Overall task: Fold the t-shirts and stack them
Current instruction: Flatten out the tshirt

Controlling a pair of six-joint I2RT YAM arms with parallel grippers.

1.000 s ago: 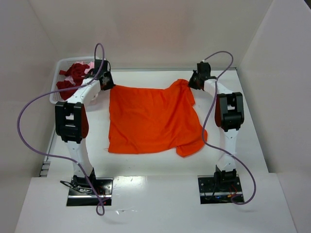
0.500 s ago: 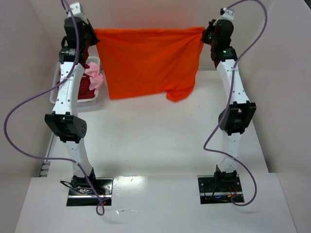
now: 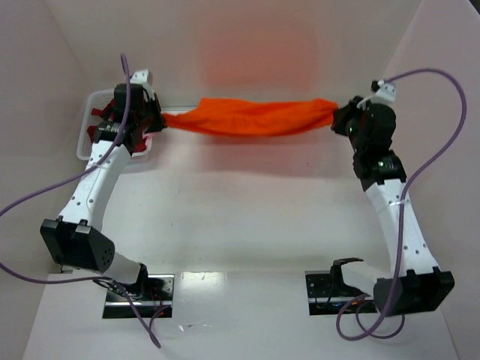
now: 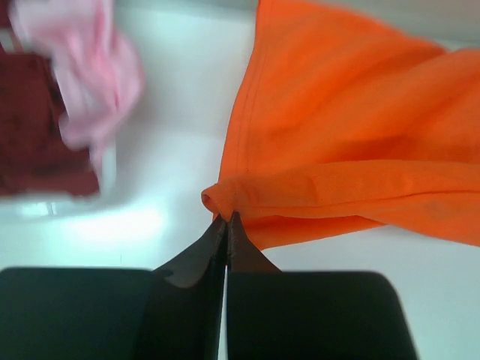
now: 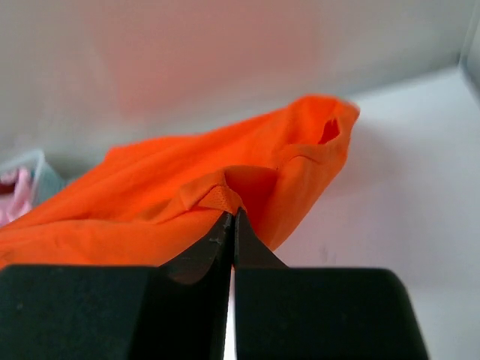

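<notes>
An orange t-shirt (image 3: 251,117) hangs stretched between both arms near the back wall, bunched into a narrow band above the table. My left gripper (image 3: 160,118) is shut on its left corner (image 4: 225,196), the jaws pinched on the hem. My right gripper (image 3: 339,118) is shut on the right corner (image 5: 225,196), with a sleeve opening (image 5: 330,131) beyond it. A dark red t-shirt (image 4: 34,142) and a pale pink one (image 4: 94,71) lie in the basket at the far left.
A white mesh basket (image 3: 88,142) stands at the table's back left, right behind the left gripper. White walls enclose the table at the back and on both sides. The arm bases (image 3: 139,289) sit at the near edge.
The shirt went from flat on the table to lifted high as a hanging sheet. Now both grippers have moved apart, and it is pulled into a narrow band.
</notes>
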